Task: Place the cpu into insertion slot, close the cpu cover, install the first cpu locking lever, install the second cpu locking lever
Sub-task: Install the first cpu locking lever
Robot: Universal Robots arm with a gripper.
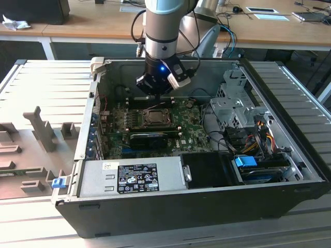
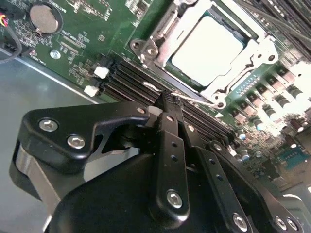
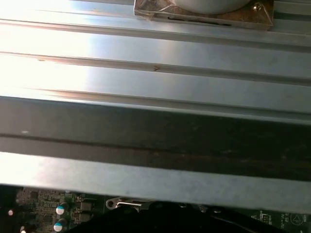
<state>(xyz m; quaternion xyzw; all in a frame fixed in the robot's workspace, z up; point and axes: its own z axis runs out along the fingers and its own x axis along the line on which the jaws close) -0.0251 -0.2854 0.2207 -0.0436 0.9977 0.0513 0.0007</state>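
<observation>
The cpu (image 2: 206,48), with its dull silver top, lies flat in the insertion slot (image 2: 140,47) on the green motherboard (image 2: 82,29). The cpu cover (image 2: 251,57) is down around it as a silver frame. A thin wire locking lever (image 2: 197,101) runs along the slot's edge beside the memory slots. My gripper (image 2: 164,101) is shut, its black fingertips right at this lever; I cannot tell whether they touch it. In the exterior view the gripper (image 1: 155,90) hangs just behind the cpu (image 1: 155,117), inside the open computer case (image 1: 170,206).
A grey power supply (image 1: 132,178) and a black block fill the case's front. Drive cages and bundled cables (image 1: 248,139) are on the exterior view's right. A round coin battery (image 2: 43,18) sits on the board. The case stands on a ribbed metal table (image 3: 155,82).
</observation>
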